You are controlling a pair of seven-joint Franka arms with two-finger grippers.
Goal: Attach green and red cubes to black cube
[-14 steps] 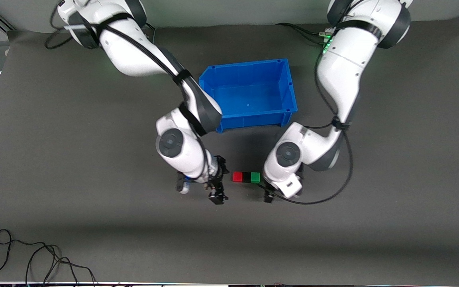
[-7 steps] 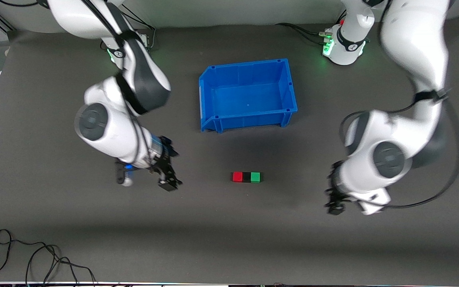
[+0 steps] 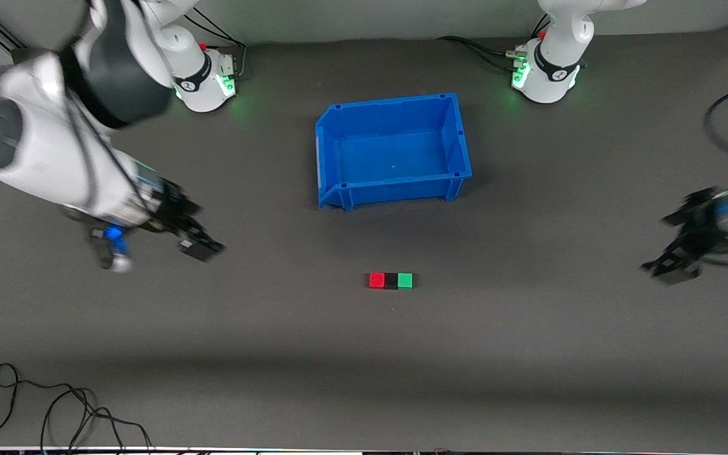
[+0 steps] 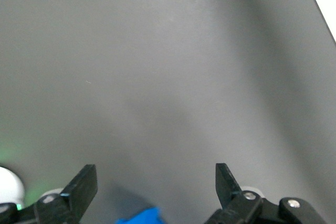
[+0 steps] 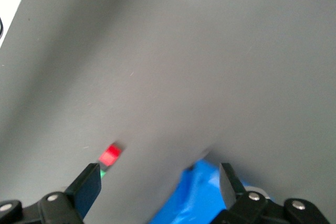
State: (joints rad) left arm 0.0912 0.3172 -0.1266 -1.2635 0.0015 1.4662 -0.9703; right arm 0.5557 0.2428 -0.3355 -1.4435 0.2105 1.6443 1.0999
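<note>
A red cube, a black cube and a green cube lie joined in one row on the dark mat, the black one in the middle. My right gripper is open and empty, up over the mat toward the right arm's end of the table. My left gripper is open and empty over the mat at the left arm's end. The right wrist view shows its open gripper, the red cube and a sliver of the green cube. The left wrist view shows its open gripper over bare mat.
A blue bin stands farther from the front camera than the cubes; it also shows in the right wrist view and in the left wrist view. Loose black cables lie at the mat's near corner.
Both grippers have drawn away from the cube row, each toward its own arm's end of the table, and risen. The three cubes have not moved.
</note>
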